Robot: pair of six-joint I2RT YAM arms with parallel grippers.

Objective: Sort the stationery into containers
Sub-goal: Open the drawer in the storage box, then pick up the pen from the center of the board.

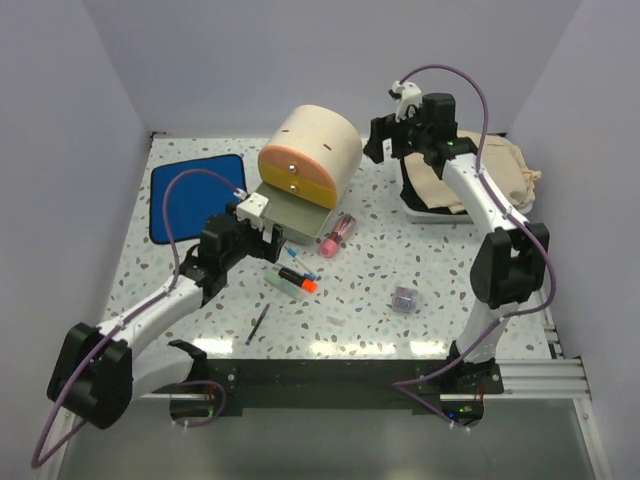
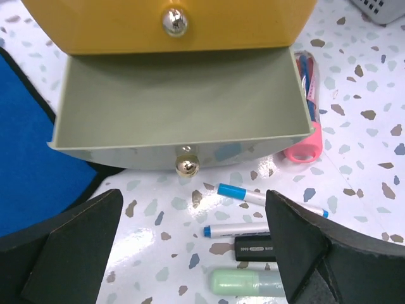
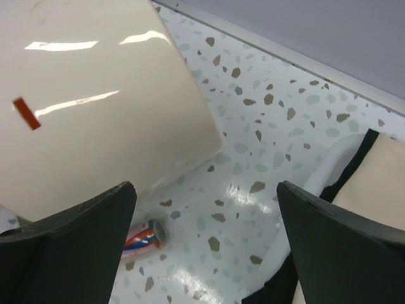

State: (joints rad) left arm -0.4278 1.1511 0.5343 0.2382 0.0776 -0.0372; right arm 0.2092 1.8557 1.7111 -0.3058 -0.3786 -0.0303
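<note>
The beige cabinet [image 1: 322,135] stands upright with an orange drawer [image 1: 292,165], a yellow drawer [image 2: 177,25] and a grey drawer [image 2: 177,101] that is pulled open and empty. My left gripper [image 2: 193,204] is open just in front of the grey drawer's knob [image 2: 185,166], also seen from above [image 1: 270,238]. Two blue-tipped pens [image 2: 243,193], a black piece and the green highlighter [image 2: 247,282] lie below its right finger. The pink tube [image 2: 308,120] lies right of the drawer. My right gripper [image 3: 205,190] is open above the floor beside the cabinet's back.
A thin black pen [image 1: 258,325] and a small purple-grey box [image 1: 403,298] lie toward the front. A blue cloth [image 1: 197,197] lies at the left. A white tray [image 3: 307,190] with a beige bag [image 1: 500,170] is under the right arm.
</note>
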